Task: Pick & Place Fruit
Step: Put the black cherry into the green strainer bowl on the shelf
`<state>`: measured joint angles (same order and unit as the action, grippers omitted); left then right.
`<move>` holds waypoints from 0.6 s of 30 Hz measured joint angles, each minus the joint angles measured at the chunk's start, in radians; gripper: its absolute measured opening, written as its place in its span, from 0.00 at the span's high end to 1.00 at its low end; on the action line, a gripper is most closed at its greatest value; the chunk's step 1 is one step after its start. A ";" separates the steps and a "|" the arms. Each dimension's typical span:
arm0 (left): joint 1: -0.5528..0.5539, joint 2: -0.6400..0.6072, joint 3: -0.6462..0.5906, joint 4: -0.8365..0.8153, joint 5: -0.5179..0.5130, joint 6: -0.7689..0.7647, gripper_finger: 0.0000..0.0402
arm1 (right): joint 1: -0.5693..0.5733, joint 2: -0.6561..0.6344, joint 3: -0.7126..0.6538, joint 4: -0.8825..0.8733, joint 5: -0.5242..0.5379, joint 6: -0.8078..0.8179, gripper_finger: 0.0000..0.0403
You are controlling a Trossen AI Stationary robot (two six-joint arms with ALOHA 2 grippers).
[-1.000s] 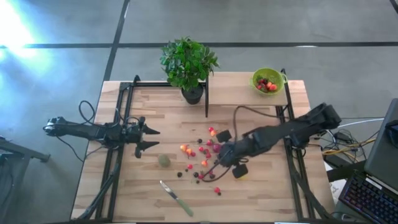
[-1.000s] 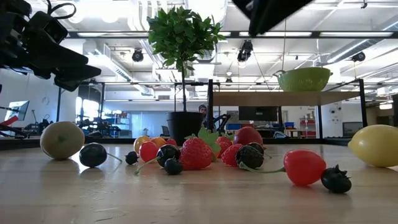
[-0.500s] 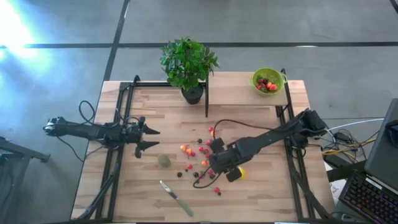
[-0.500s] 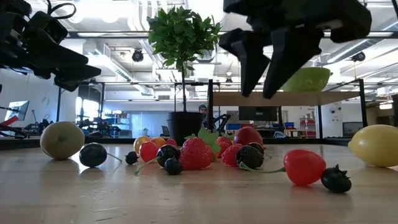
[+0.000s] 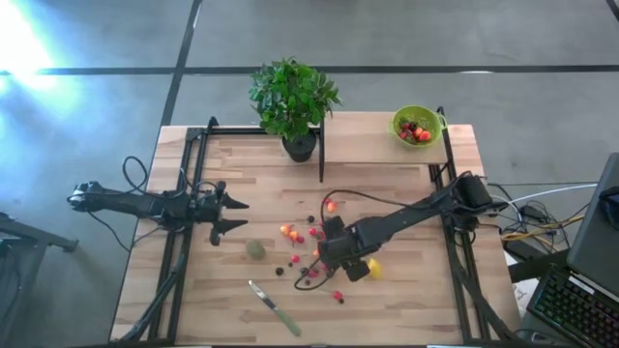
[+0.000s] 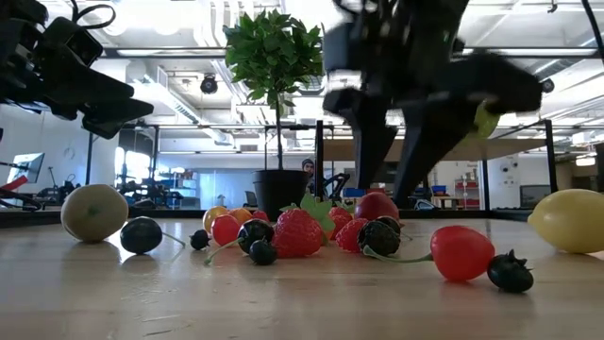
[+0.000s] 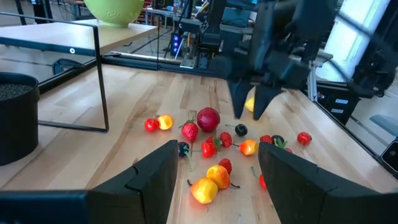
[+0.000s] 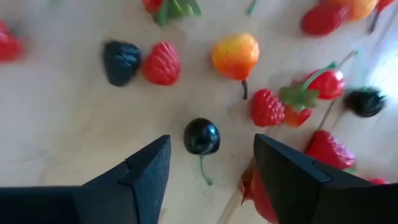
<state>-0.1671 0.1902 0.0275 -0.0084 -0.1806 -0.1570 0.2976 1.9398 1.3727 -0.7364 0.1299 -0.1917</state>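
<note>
Hovering right claw [image 8: 208, 168] straddles stemmed dark cherry [image 8: 201, 137].

A row of toy fruit lies across the wooden table [image 6: 283, 302]: a pale green ball [image 6: 94, 212] at the left, a dark berry [image 6: 142, 234] beside it, a strawberry [image 6: 298, 232] in the middle cluster, a red cherry [image 6: 462, 253] touching a small dark berry [image 6: 511, 272], and a lemon [image 6: 569, 220] at the right. The right gripper [image 6: 394, 165] hangs open above the cluster. A potted plant [image 6: 275, 104] stands behind.
</note>
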 joint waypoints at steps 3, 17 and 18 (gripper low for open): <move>0.000 0.000 0.000 0.000 0.000 0.000 0.43 | -0.013 0.038 0.000 0.000 0.000 -0.002 0.42; 0.000 0.000 0.000 0.000 0.000 0.000 0.43 | -0.029 0.088 -0.001 -0.003 -0.059 0.039 0.46; 0.000 0.000 0.000 0.000 0.000 0.000 0.43 | -0.029 0.088 -0.001 0.002 -0.074 0.044 0.47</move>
<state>-0.1672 0.1905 0.0277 -0.0085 -0.1806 -0.1571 0.2687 2.0278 1.3720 -0.7348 0.0558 -0.1479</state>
